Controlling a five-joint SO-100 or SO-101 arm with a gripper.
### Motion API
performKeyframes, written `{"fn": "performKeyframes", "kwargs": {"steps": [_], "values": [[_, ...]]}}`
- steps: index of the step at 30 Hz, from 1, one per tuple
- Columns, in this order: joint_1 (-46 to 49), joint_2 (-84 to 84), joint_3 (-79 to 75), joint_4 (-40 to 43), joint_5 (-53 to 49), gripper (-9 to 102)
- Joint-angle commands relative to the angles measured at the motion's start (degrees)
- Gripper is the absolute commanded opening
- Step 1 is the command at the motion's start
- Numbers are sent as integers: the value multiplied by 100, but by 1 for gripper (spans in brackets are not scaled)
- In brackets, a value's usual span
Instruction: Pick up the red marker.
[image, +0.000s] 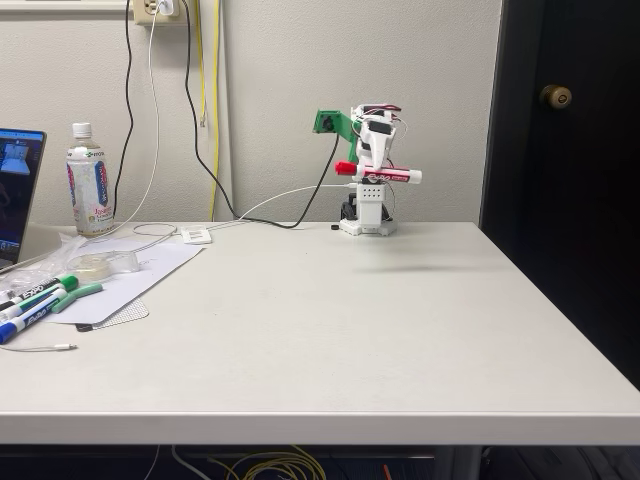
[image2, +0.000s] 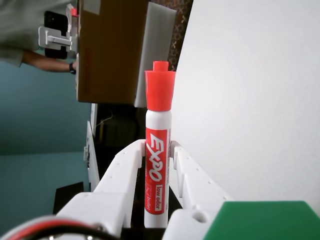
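Observation:
The red marker (image: 378, 173) is held level in the air above the arm's base at the back of the table, its red cap pointing left in the fixed view. My gripper (image: 375, 176) is shut on its white barrel. In the wrist view the red marker (image2: 157, 165) stands upright across the picture, red cap up, "EXPO" label facing me, clamped between my two white fingers (image2: 125, 170); my gripper (image2: 158, 148) grips it about mid-barrel. The arm is folded up over its base (image: 367, 222).
At the table's left edge lie green-capped markers (image: 62, 290) and a blue-capped marker (image: 20, 325) on a white sheet (image: 130, 275), with a plastic bottle (image: 89, 182) and a laptop (image: 15, 190) behind. Cables (image: 250, 210) run along the back. A person's arm (image2: 45, 62) shows in the wrist view.

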Motion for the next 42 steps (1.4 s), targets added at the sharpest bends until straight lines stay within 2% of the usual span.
{"fn": "performKeyframes", "kwargs": {"steps": [1,9,18,25,37,42], "values": [[79,598,185,-176,0,3],[264,1775,1116,-448,97,3],[334,2083,1380,-431,422,3],[246,3322,2373,-624,580,3],[-88,3375,2575,-387,422,3],[-149,3929,3050,-396,439,3]]}}
